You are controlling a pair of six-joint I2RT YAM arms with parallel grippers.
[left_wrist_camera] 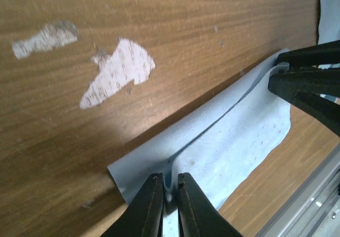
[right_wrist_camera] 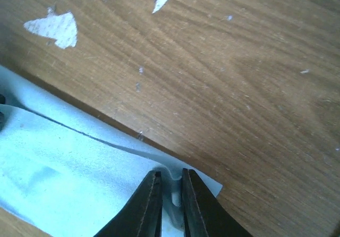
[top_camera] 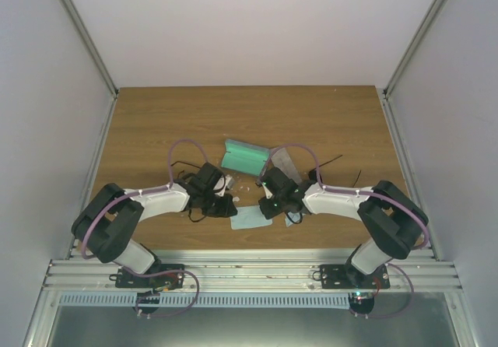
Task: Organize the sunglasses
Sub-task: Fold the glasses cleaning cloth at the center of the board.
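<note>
**Left gripper (top_camera: 232, 207) and right gripper (top_camera: 268, 207) clamp one light-blue cloth (top_camera: 247, 220)**

Top view: two cases lie behind the cloth, a green-lined case (top_camera: 243, 156) and a grey case (top_camera: 284, 160); sunglasses (top_camera: 192, 215) show as thin dark wire left and right of it, count unclear; left wrist: jaws pinch a cloth fold; right wrist: jaws pinch its other end.

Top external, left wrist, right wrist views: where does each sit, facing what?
Top external: above and behind, looking down on the brown wooden table; both arms show.
Left wrist: on the left arm, facing down; left gripper pinches the light-blue cloth.
Right wrist: likewise; right gripper pinches it too.
Shared: the cloth, in all three.
</note>
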